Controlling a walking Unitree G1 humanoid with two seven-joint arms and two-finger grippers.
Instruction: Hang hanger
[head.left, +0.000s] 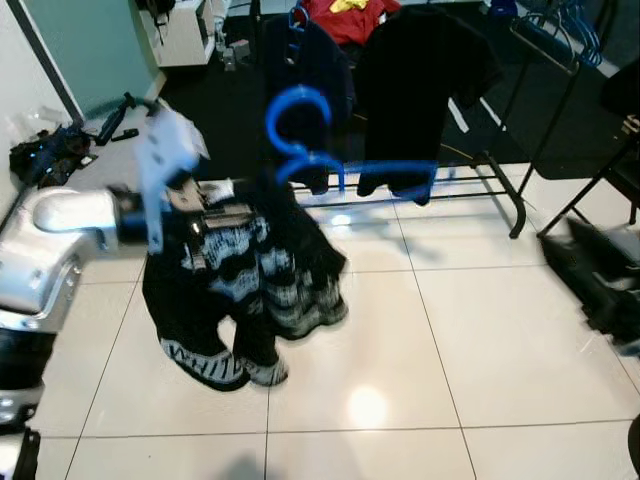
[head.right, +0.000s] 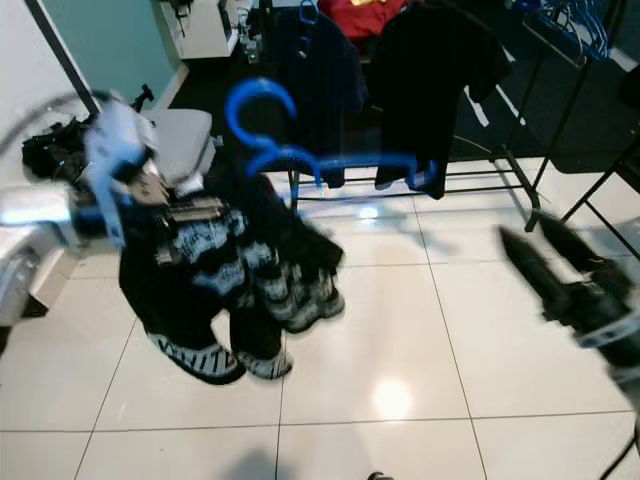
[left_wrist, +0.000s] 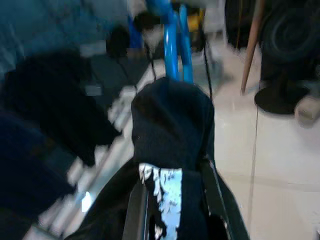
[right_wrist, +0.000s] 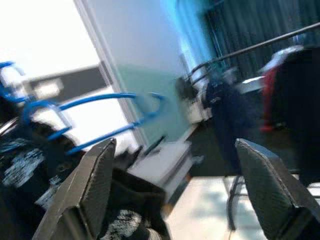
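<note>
Nearest to you is the silver left arm (head.left: 60, 240), reaching from the near left across to a black-and-white patterned garment (head.left: 240, 290) that droops toward the white tile floor (head.left: 400, 380). The left wrist view gives you what the head views blur out: the left gripper (left_wrist: 172, 210) has its two black fingers clamped on that garment, with the blue hanger (head.left: 330, 150) poking up out of it. The hanger sits mid-air, hook up, in front of the clothes rack (head.left: 500, 185), near the dark shirts (head.left: 420, 80) hanging there. Your right gripper (head.right: 570, 285) hovers low at the right, and its wrist view shows the fingers (right_wrist: 85, 190) spread wide, gripping nothing.
</note>
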